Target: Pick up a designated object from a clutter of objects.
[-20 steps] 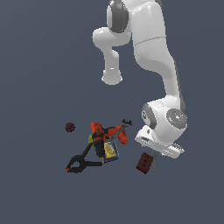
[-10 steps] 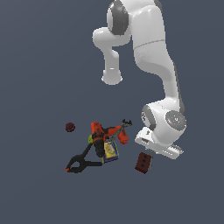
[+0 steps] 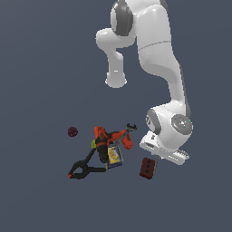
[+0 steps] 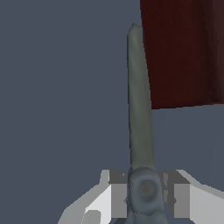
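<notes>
1. The white arm [image 3: 158, 50] enters from the upper middle of the exterior frame and bends down toward the lower right.
2. Its rounded wrist joint [image 3: 174, 127] sits right of centre, the flat hand flange just below it.
3. In the wrist view, the gripper [image 4: 144, 199] shows at the bottom centre, its two pale fingers [image 4: 111, 197] apparently closed on something thin.

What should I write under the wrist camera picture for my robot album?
Robot's tool pinching grey scissors at the pivot, blades pointing out beside a dark red block.
</notes>
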Available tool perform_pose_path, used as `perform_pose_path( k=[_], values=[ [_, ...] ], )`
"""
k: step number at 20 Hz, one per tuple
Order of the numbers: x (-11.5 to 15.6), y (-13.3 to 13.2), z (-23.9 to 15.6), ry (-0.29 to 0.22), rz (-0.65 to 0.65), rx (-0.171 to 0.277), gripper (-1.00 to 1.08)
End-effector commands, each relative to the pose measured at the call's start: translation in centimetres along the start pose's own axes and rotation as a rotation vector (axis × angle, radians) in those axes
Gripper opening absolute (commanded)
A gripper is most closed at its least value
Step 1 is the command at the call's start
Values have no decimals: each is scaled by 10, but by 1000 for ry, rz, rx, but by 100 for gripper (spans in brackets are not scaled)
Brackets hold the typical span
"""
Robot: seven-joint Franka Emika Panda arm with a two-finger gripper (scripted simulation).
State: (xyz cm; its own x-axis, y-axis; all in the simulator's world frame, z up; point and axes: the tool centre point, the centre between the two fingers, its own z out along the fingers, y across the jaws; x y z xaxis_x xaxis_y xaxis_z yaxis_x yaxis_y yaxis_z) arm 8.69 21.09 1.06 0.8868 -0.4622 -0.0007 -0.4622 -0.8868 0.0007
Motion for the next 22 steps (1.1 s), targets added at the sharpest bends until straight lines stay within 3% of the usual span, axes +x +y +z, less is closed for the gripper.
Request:
perform_pose_path(
  k=[1,11,22],
  values=[
    [1,3,-4,1,1,1,-100],
    [11,34,-50,1,1,1,-100],
    [33,105,-155,1,1,1,-100]
  ],
)
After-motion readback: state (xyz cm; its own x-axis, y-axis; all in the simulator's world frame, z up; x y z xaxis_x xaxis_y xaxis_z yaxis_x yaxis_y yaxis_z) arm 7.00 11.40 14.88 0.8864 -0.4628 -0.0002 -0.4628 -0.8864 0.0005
